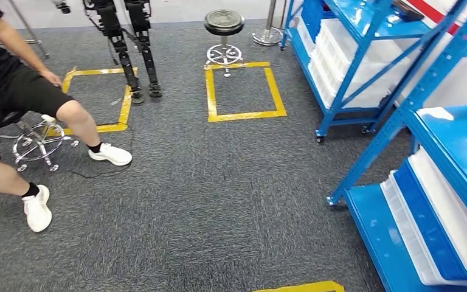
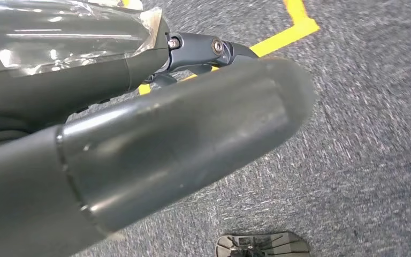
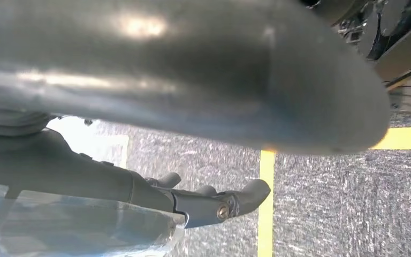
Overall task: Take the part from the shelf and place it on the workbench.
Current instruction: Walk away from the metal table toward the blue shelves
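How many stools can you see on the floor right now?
2. A black round stool stands at the far edge of the middle yellow tape square; a chrome-based stool is under the seated person at left. Others may be out of frame.

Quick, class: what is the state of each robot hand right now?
Left hand: holding a clear plastic-wrapped part.
Right hand: also against clear plastic wrap; grip cannot be told.

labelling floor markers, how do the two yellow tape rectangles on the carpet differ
The right tape rectangle lies bare, with a black-seated stool standing at its far edge. The left tape rectangle has another robot's legs standing on its far right corner and a seated person's knee overlapping its near left side. Both are yellow tape outlines on grey carpet.
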`<state>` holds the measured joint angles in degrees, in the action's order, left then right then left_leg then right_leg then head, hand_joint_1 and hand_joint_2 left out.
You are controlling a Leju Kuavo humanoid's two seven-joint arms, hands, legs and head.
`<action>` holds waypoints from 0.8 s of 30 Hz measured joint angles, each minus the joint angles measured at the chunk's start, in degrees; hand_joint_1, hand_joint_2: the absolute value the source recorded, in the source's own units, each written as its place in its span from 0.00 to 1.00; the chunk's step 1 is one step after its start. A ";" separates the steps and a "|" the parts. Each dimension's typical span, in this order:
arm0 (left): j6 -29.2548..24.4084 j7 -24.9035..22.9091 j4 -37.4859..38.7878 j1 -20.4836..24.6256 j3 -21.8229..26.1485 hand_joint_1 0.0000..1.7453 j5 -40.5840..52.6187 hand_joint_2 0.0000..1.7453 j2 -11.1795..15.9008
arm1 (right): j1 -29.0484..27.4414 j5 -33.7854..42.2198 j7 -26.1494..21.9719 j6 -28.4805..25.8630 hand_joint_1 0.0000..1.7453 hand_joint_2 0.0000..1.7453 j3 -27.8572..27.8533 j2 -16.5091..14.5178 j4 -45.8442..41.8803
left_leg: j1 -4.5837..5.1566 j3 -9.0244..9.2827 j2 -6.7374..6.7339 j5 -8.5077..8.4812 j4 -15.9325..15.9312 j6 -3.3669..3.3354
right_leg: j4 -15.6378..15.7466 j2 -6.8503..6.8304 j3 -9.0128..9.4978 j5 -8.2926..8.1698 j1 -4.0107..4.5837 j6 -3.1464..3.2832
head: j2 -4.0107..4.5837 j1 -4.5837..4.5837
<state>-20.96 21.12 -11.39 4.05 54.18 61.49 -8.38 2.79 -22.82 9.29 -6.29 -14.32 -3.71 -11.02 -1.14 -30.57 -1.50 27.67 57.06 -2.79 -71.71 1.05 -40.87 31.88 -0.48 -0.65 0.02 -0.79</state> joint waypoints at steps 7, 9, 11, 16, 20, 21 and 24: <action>-0.05 -0.29 0.00 -0.05 0.00 0.00 0.56 0.00 0.26 | 0.04 -0.26 0.50 -0.02 0.00 0.00 0.00 -0.27 0.00 | 0.18 1.26 -4.69 1.61 0.33 2.16 | 12.87 -5.73 7.15 -5.46 -1.35 -2.72 | 0.00 -0.06; -0.09 -0.57 0.00 0.17 -0.01 0.00 0.74 0.00 0.30 | 0.12 -0.38 0.57 -0.02 0.00 0.00 -0.01 -0.31 0.00 | 0.06 2.02 -5.96 2.15 0.17 2.93 | 13.26 -4.95 7.35 -5.69 -0.87 -1.60 | 0.00 0.27; -0.14 -0.70 0.00 0.48 -0.02 0.00 0.83 0.00 0.22 | 0.05 -0.57 0.58 -0.01 0.00 0.00 -0.01 -0.13 0.00 | -0.62 2.25 -5.56 3.06 0.84 3.57 | 13.41 -3.43 7.61 -5.65 -1.10 -0.59 | 0.00 0.54; -0.33 -0.84 0.07 0.15 -0.04 0.00 0.91 0.00 0.15 | 0.09 -0.91 0.61 0.03 0.00 0.00 0.00 0.13 0.00 | -0.99 -5.62 1.36 10.58 16.60 3.54 | 13.56 0.37 7.98 -5.65 -0.51 1.35 | 0.00 1.03; -0.37 -0.90 0.07 0.03 -0.04 0.00 0.91 0.00 0.17 | 0.00 -1.18 0.39 0.18 0.00 0.00 0.00 0.25 0.00 | -0.98 -3.67 3.73 3.57 8.67 2.66 | 13.47 3.93 8.45 -5.61 -0.21 1.36 | 0.00 1.02; -0.38 -0.90 0.07 0.03 -0.04 0.00 0.91 0.00 0.17 | 0.07 -1.22 0.26 0.20 0.00 0.00 0.00 0.26 0.00 | -1.00 -2.35 4.99 2.01 5.23 2.49 | 13.40 4.64 8.43 -5.58 -0.05 1.21 | 0.00 0.99; -0.40 -0.90 0.07 0.13 -0.04 0.00 0.91 0.00 0.19 | 0.07 -1.30 0.05 0.22 0.00 0.00 0.00 0.28 0.00 | -0.53 -1.06 5.79 1.22 1.80 2.07 | 13.55 6.45 7.68 -5.69 0.01 0.03 | 0.00 0.99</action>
<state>-21.36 20.22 -11.32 4.18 54.14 62.40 -8.20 2.87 -24.12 9.34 -6.08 -14.32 -3.43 -11.02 -1.67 -31.63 4.29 28.89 58.86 -0.72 -58.16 7.50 -33.19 26.19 -0.47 -0.63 0.02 0.20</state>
